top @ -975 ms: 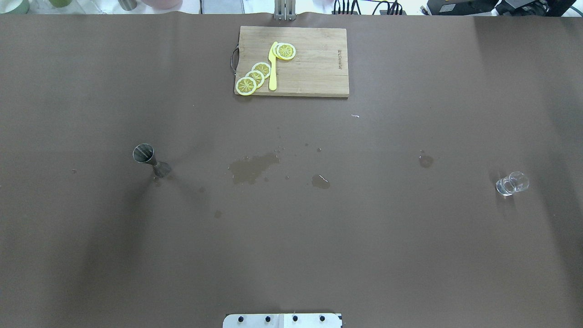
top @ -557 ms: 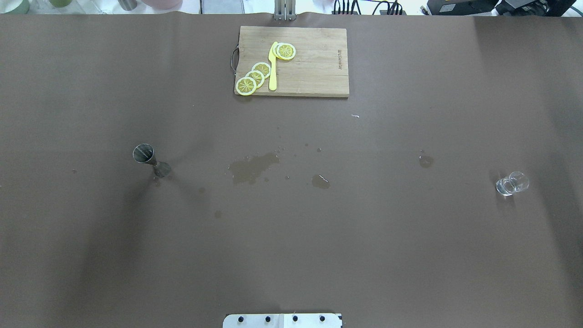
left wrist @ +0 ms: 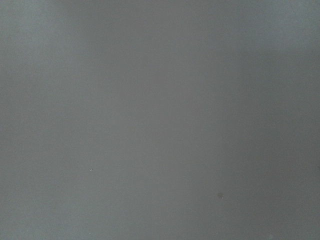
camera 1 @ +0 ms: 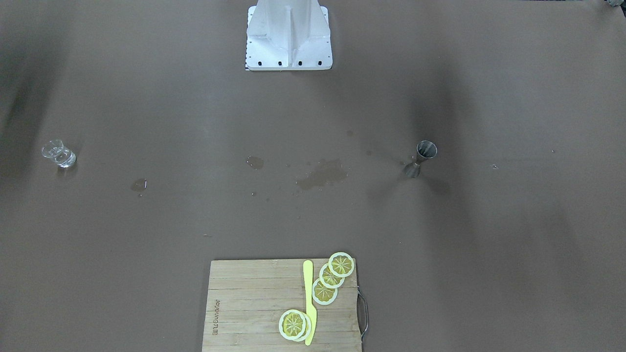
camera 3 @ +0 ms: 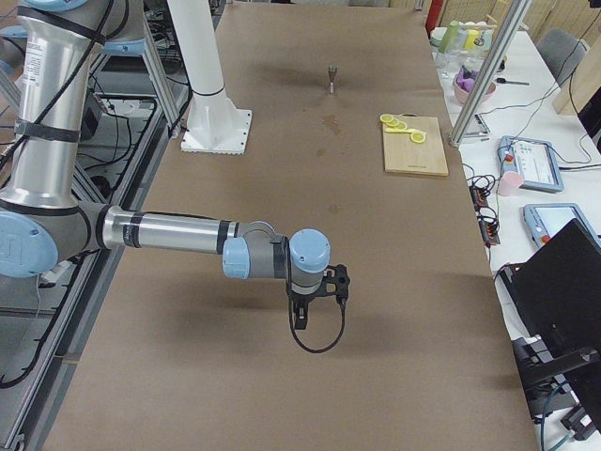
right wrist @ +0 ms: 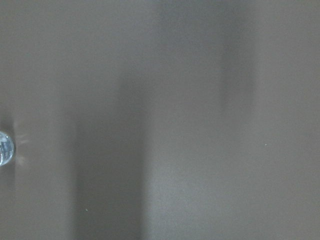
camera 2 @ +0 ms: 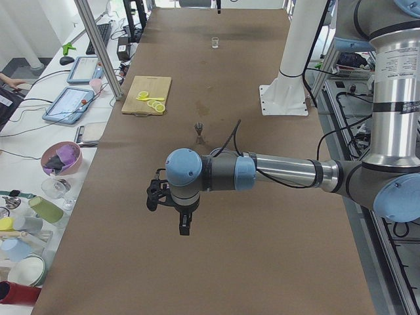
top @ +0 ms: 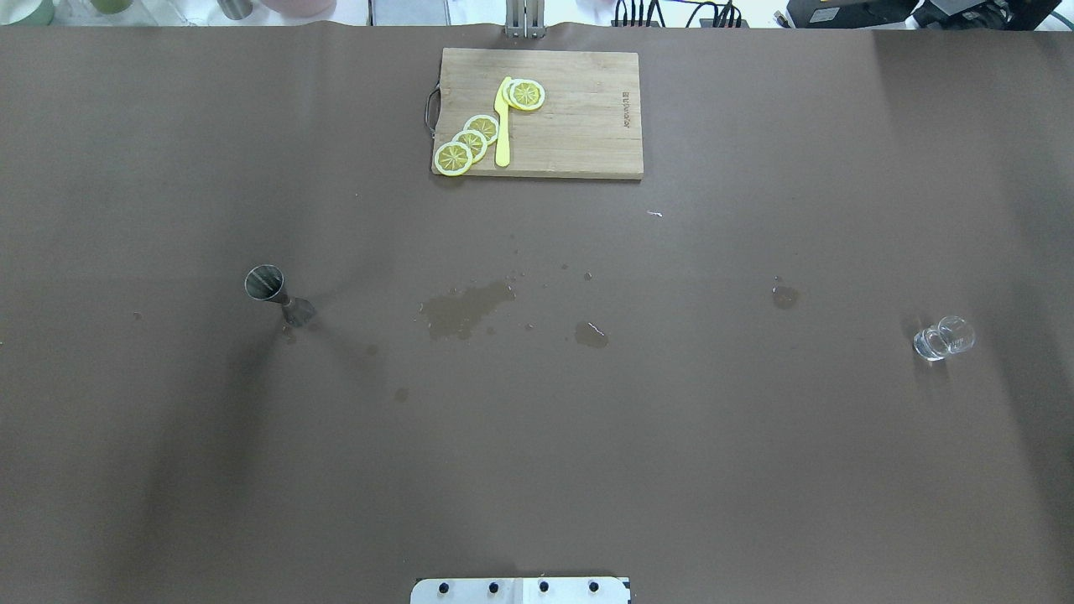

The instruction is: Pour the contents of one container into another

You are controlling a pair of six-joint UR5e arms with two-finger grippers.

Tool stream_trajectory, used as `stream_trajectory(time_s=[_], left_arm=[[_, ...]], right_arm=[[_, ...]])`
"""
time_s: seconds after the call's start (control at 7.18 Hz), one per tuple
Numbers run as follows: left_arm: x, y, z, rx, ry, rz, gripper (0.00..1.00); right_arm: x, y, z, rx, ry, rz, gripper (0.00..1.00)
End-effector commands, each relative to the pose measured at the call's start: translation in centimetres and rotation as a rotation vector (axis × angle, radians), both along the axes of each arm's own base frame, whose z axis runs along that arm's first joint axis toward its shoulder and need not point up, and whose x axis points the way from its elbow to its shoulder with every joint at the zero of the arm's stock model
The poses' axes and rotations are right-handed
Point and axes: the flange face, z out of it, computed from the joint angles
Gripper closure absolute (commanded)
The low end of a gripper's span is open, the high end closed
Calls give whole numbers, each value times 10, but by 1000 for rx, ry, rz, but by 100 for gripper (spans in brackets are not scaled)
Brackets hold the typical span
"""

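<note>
The left hand (camera 2: pixel 185 226) hangs over bare table (top: pixel 537 470) near the left end, fingers pointing down; whether it is open or closed cannot be told, and it grips nothing that shows. Seen from over the robot's shoulders, the steel jigger (top: pixel 278 296) stands alone on the left part of the table. It is upright, its long axis vertical, one small cone mouth facing up and the other cone serving as its foot. In the middle lie several wet patches (top: pixel 466 309), and at the far edge a wooden cutting board (top: pixel 579 126) carries lemon slices (top: pixel 470 141) and a yellow knife (top: pixel 503 126). On the right stands the small clear glass cup (top: pixel 943 338), also upright with its mouth up, well apart from the jigger; whether it holds liquid is hard to tell. The right hand (camera 3: pixel 299 318) hangs over the table's right end, near the cup but not touching it, its state likewise impossible to tell. The likely troubles: smooth glass may slip in a loose grip, the long carry may slop liquid, a nudge may topple the jigger on its narrow foot, and a fast or off-centre tilt may miss its small mouth.
</note>
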Motion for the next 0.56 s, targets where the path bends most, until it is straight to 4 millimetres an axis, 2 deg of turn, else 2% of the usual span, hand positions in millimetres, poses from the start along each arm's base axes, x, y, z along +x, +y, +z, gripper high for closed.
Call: stream_trajectory(time_s=[0.0,0.42], left_arm=[[0,3,7,-9,3,4,2],[0,3,14,-24,-5,5,2]], right_arm=[[0,0,1,-2,0,0,0],[0,0,1,-2,2,0,0]])
